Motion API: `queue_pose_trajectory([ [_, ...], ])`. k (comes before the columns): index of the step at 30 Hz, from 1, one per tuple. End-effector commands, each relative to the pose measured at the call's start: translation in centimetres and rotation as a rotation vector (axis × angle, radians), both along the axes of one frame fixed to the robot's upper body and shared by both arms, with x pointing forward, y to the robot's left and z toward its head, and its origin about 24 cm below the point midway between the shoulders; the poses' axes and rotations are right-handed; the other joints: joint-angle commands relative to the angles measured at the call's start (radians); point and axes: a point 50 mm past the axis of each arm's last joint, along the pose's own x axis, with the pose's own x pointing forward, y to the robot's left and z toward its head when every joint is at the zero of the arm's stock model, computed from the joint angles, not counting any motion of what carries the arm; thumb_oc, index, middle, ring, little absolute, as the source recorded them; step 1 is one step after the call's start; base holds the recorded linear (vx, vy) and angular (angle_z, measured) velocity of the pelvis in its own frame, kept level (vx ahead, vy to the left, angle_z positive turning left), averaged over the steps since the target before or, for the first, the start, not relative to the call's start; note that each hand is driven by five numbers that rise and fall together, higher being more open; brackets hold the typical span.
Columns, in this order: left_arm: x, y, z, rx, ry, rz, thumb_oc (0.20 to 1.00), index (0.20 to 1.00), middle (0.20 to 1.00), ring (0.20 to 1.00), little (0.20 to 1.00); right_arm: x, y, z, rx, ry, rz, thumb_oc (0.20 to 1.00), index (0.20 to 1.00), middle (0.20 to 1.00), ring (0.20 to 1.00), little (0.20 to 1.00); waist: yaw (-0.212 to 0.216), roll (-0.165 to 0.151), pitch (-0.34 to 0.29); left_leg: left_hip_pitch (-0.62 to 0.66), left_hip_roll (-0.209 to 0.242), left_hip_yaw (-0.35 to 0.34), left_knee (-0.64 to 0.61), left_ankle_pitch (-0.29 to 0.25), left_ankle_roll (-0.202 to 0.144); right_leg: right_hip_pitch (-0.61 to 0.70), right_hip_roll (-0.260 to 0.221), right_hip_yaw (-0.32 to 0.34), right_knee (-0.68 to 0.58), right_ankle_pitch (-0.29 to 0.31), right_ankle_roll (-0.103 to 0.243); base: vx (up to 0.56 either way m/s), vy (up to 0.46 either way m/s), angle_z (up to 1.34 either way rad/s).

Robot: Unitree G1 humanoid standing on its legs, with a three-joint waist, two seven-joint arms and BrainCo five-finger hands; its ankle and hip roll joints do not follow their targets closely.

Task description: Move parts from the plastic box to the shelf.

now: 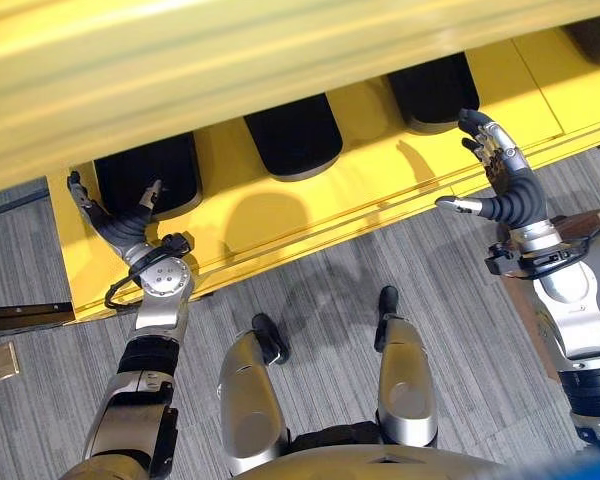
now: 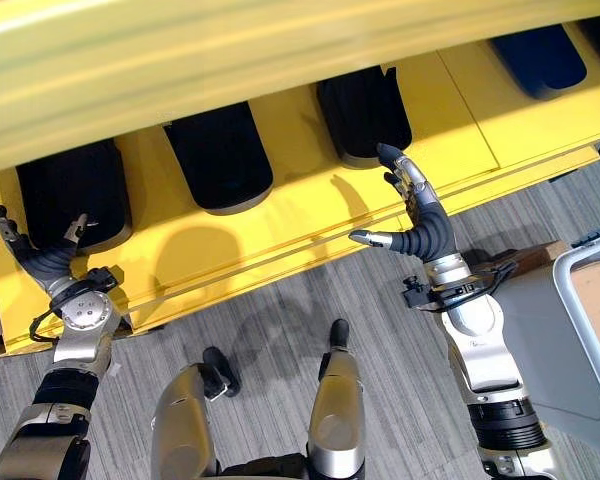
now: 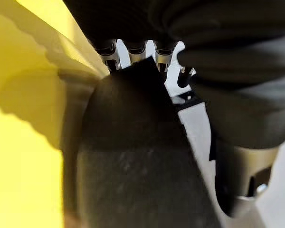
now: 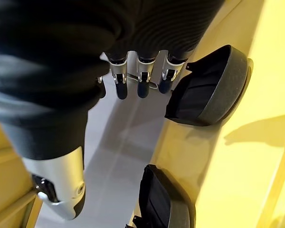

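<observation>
Head stereo pair looking down, sharing the yellow shelf (image 1: 310,200), wrist cameras close (along each hand)

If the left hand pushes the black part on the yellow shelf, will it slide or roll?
The black part lies flat with a broad base, so it probably slides, not rolls. Its matte surface looks grippy on the shelf. It keeps its shape under the left hand, likely stiff.

Workshop; yellow shelf (image 1: 380,175), grey carpet floor (image 1: 330,300).
</observation>
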Motion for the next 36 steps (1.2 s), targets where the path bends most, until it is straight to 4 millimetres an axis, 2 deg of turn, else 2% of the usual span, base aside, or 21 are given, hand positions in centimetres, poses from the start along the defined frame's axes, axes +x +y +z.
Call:
queue_pose_trajectory([
  [1,0.1,1.0,2.3,0.089,-0.079,0.001,1.000,1.000,1.000,1.000,1.000,-0.8,0.0,1.9,-0.028,-0.120,0.023,1.000,1.000,1.000,1.000,1.000,0.014,0.000,-0.023,0.146,0.013,0.083,-0.057,-0.045,0.019,-0.082,-0.018,-0.059,0.098,-0.017,-0.001,0.00,0.000,0.00],
  [19,-0.2,1.0,1.6,0.044,-0.079,0.047,1.000,1.000,1.000,1.000,1.000,-0.9,0.1,1.4,-0.021,-0.099,0.021,1.000,1.000,1.000,1.000,1.000,0.013,-0.004,-0.023,0.144,0.009,0.072,-0.043,-0.059,0.023,-0.087,-0.013,-0.050,0.114,-0.026,-0.001,0.01,-0.002,0.00],
  [36,0.2,-1.2,0.5,0.018,-0.052,-0.037,1.000,1.000,1.000,1.000,1.000,-0.9,0.4,0.6,0.008,-0.079,0.019,1.000,1.000,1.000,1.000,1.000,0.021,-0.022,-0.023,0.144,0.008,0.055,-0.028,-0.076,0.030,-0.082,-0.011,-0.055,0.127,-0.018,0.003,0.00,-0.008,0.00],
])
